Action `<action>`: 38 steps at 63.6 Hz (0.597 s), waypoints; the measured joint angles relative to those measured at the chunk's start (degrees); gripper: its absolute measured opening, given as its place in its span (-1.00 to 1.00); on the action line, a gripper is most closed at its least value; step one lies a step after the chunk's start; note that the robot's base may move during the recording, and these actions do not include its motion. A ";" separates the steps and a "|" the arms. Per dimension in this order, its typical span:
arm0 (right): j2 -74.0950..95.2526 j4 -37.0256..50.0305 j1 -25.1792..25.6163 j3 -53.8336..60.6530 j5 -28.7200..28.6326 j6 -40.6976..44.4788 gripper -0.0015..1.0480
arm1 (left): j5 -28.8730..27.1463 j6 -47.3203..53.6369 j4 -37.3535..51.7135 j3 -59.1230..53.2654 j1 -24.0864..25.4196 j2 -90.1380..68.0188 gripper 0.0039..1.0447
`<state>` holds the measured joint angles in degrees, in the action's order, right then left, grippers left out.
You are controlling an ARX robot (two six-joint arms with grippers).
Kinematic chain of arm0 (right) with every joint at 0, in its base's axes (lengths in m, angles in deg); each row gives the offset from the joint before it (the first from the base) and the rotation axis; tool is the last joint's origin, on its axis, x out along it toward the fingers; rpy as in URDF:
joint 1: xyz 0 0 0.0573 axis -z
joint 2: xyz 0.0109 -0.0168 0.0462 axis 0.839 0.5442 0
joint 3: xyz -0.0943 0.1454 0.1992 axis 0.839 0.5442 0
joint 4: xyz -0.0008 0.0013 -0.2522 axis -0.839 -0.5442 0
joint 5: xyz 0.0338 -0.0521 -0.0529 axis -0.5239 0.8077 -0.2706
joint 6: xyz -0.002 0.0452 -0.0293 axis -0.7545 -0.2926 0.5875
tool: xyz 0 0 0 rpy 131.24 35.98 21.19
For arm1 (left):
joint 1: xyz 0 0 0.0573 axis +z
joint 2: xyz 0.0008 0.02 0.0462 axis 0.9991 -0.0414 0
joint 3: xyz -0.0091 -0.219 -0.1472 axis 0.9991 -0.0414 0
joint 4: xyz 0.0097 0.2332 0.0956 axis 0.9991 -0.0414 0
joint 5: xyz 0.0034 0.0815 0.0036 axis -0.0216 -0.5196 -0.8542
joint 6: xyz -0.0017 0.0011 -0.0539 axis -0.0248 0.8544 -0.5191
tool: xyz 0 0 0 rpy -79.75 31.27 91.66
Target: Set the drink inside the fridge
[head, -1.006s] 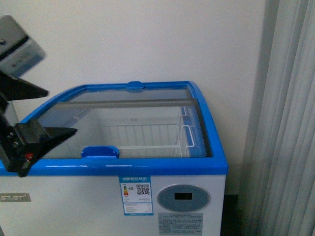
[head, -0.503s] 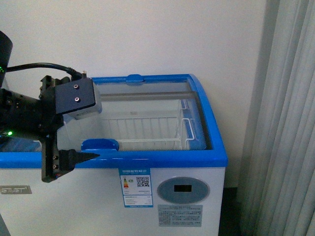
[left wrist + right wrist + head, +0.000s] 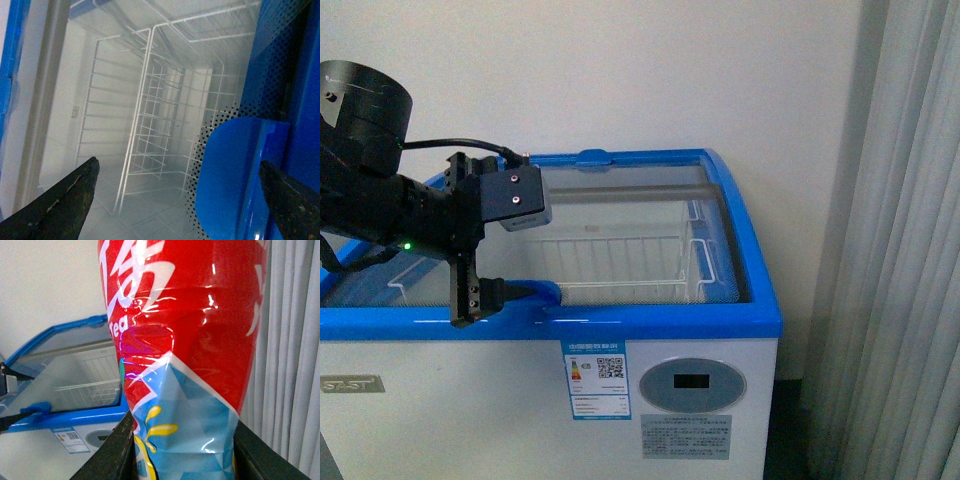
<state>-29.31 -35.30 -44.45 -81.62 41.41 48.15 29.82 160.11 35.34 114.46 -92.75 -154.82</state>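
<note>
The fridge (image 3: 650,322) is a white chest freezer with a blue rim and a sliding glass lid (image 3: 620,215). Its white wire basket (image 3: 630,265) shows through the glass. My left gripper (image 3: 510,270) is open over the lid's front left; in the left wrist view (image 3: 177,165) the blue lid handle (image 3: 235,175) lies between its spread fingers. The handle also shows in the front view (image 3: 527,290). My right gripper (image 3: 182,455) is shut on the drink (image 3: 185,315), a bottle with a red label and white characters. Its cap is out of view. The right gripper is outside the front view.
A grey-white curtain (image 3: 905,250) hangs close to the fridge's right side. A white wall stands behind. The fridge front carries an oval display panel (image 3: 692,382) and an energy sticker (image 3: 597,382). The fridge also shows low at the left of the right wrist view (image 3: 65,415).
My left arm has swung rightward and in over the lid, bringing its open gripper to the blue lid handle. The fridge looks the same.
</note>
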 joint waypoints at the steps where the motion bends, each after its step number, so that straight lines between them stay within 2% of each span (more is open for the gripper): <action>1: 0.00 0.00 0.00 0.00 0.00 0.00 -0.32 | 0.04 0.07 -0.11 0.37 0.09 -0.33 0.85; 11: 0.00 0.00 0.00 0.00 -0.02 0.00 -0.32 | 0.57 0.35 0.33 3.37 0.37 -2.91 0.85; 19: 0.00 0.00 0.00 0.00 0.00 0.00 -0.32 | -2.32 -0.02 7.52 9.11 0.20 -7.34 0.85; 22: 0.00 0.00 0.00 0.00 0.00 0.00 -0.32 | -5.14 -0.37 10.69 12.11 0.00 -9.55 0.85; 25: 0.00 0.00 0.00 0.00 -0.02 0.00 -0.32 | -11.21 -1.90 15.28 17.92 -0.11 -13.77 0.85; 32: 0.00 0.00 0.02 0.00 0.07 0.00 -0.32 | -21.03 -8.70 21.73 30.12 -0.22 -22.40 0.85; 35: 0.00 0.00 0.00 0.00 0.02 0.00 -0.32 | -28.72 -12.66 23.41 37.62 -0.70 -26.97 0.85; 38: 0.00 0.00 0.00 0.00 -0.26 0.00 -0.32 | -33.24 -16.72 23.12 43.15 -0.70 -29.48 0.85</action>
<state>-29.31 -35.30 -44.45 -81.62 41.15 48.15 -3.42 143.39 58.46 157.60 -93.45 -184.30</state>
